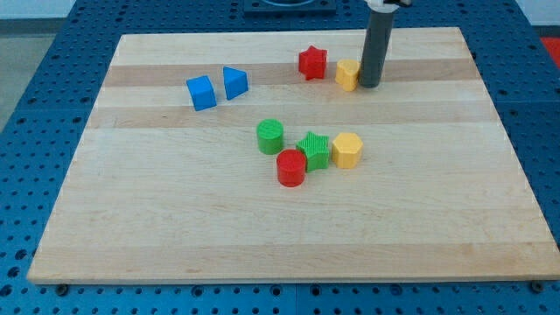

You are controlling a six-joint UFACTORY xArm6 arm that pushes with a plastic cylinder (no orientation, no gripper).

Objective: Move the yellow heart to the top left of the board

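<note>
The yellow heart [347,75] lies near the view's top, right of the middle, just right of the red star [312,63]. My tip [369,85] stands against the heart's right side, and the dark rod hides part of it. The heart and the red star are a small gap apart.
A blue cube [201,93] and a blue triangular block [234,82] lie at the upper left. A green cylinder [270,136], a red cylinder [291,167], a green star [313,150] and a yellow hexagon [347,150] cluster mid-board. The wooden board [131,219] sits on a blue perforated table.
</note>
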